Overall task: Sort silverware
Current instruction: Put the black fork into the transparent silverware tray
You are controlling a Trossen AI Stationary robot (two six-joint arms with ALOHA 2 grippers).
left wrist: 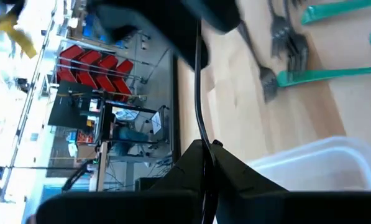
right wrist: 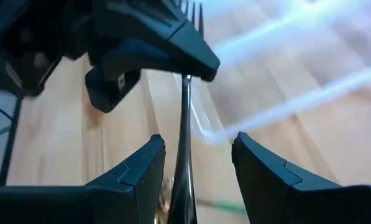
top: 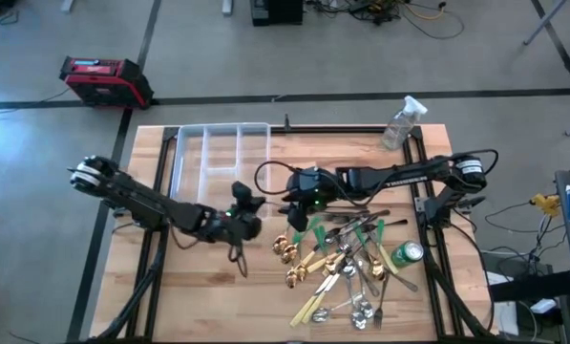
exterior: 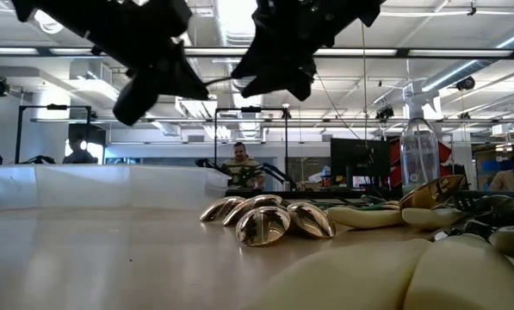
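Between the parted fingers of the right pincer [right wrist: 194, 180], a dark fork [right wrist: 185, 118] is held above the surface [top: 199, 287] by the closed left pincer, its tines partly hiding behind it.

white lettering on the right arm [top: 399, 175], too small to read

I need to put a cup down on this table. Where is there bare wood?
Bare wood lies on the table ahead of the left arm, left of the silverware, and between the clear tray and the spray bottle. The right side by the green can is crowded.
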